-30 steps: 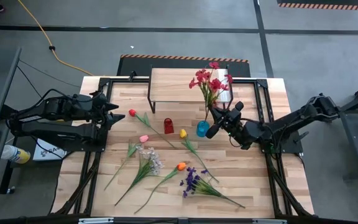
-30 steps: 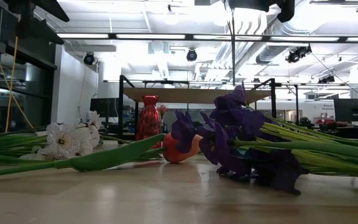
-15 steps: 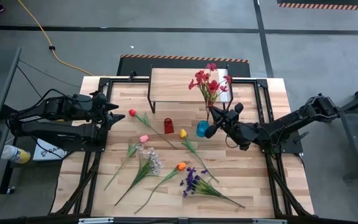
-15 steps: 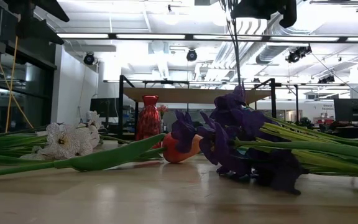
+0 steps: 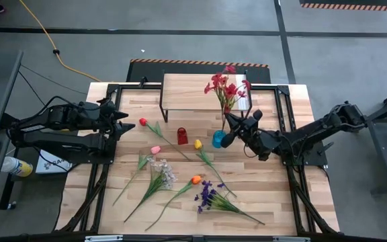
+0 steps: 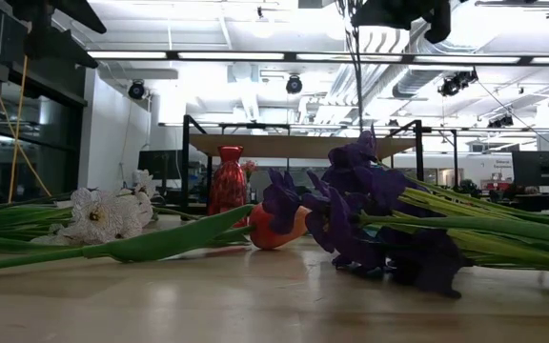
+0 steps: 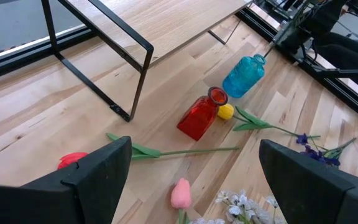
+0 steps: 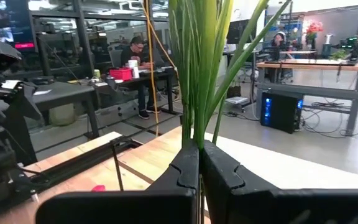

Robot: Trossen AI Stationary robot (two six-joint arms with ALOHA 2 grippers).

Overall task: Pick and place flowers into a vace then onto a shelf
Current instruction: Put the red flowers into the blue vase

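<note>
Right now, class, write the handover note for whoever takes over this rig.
Right gripper: shut on the red spray, holding its stem over the blue vase.
Left gripper: open, waiting at the table's left edge.
Red vase stands empty in front of the shelf.
Done: one flower picked up.
Left: seat it; the tulips, white spray and purple spray lie on the table; then shelve the vase.

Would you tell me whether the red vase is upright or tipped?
Upright: the red vase stands on its base, mouth up, empty, beside the blue vase.

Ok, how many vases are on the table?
2: a red vase in front of the shelf, and a blue vase beside it, under the right gripper.
</note>
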